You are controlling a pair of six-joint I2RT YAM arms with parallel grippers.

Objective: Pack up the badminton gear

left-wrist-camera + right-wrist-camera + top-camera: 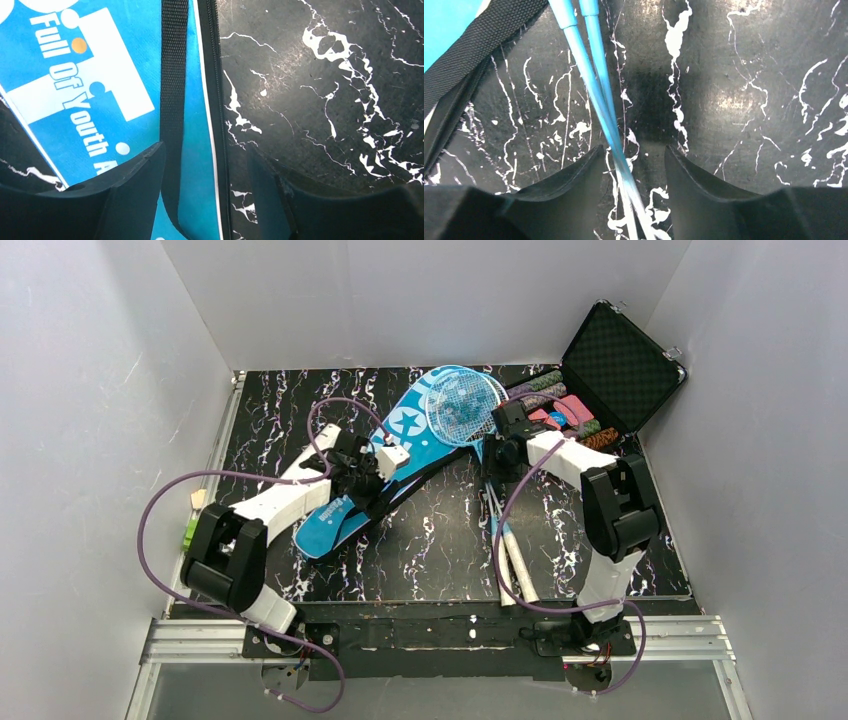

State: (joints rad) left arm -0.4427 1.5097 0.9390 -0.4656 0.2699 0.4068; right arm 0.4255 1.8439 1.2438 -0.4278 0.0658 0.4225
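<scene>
The blue racket-shaped bag [400, 455] lies diagonally across the black marble table. In the left wrist view its blue face [100, 75] and black strap [173, 75] show. My left gripper [362, 476] hangs low over the bag's middle. It is open [205, 170], with the strap and the bag's zipped edge between the jaws. Two light-blue rackets rest with their heads [465, 405] on the bag's wide end and their white handles [515, 560] toward the near edge. My right gripper [500, 448] is open [634, 160] astride their two shafts [591, 85]. A white tube lies on the table behind my left arm.
An open black hard case [620, 370] with coloured chips [565, 412] stands at the back right, close behind the right arm. A small green and beige item [191, 518] lies at the table's left edge. White walls enclose the table on three sides.
</scene>
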